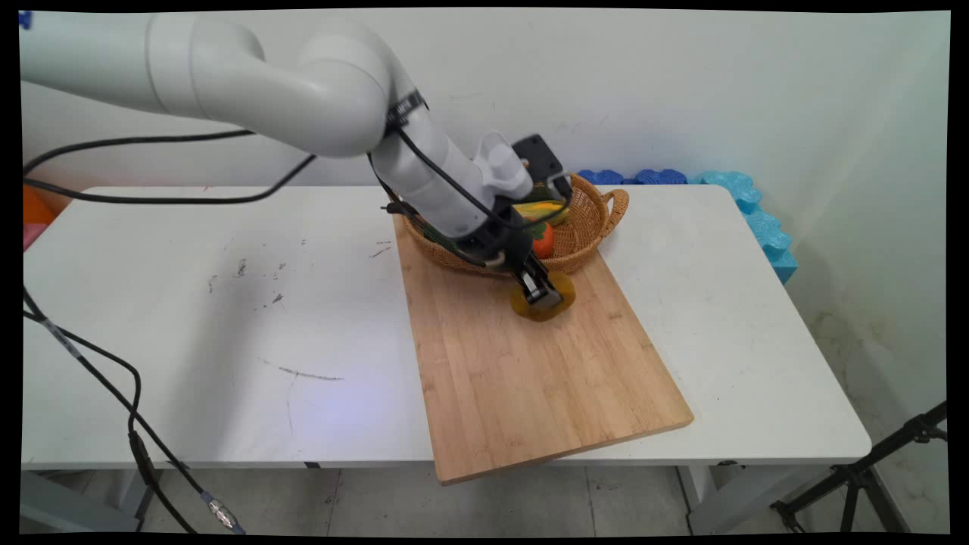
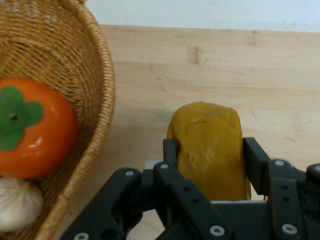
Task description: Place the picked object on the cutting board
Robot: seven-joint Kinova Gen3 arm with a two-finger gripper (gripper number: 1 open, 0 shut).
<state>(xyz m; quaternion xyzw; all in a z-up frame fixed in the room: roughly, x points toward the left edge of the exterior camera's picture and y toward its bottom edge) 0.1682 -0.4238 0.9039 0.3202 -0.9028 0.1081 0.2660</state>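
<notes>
Mustard-yellow lump (image 2: 210, 150), potato-like in look, sits between the fingers (image 2: 170, 150) of the gripper (image 1: 539, 291), which are closed up against its two sides; the hold appears firm, though whether the lump is lifted or resting cannot be told with certainty. In the main view it is seen over the wooden cutting board (image 1: 530, 363), whether or not in contact with it, just beside the near rim of the wicker basket (image 1: 587, 227).

Orientation: in the hand view the lump's long axis runs away from the camera, along the line of the fingers, so the grip falls across its narrower width. That is judged the sensible hold for a rounded, elongated body, since the pads meet the flatter flanks.

Surroundings: the basket stands at the far end of the board and holds an orange persimmon (image 2: 35, 127) with a green calyx, a pale garlic-like bulb (image 2: 17, 202) beside it, and a yellow-and-green item (image 1: 541, 208) largely hidden by the arm. The board lies at an angle on the white table (image 1: 227, 318), its near corner overhanging the table edge. Blue foam pieces (image 1: 757, 219) lie behind the table's far right corner.
</notes>
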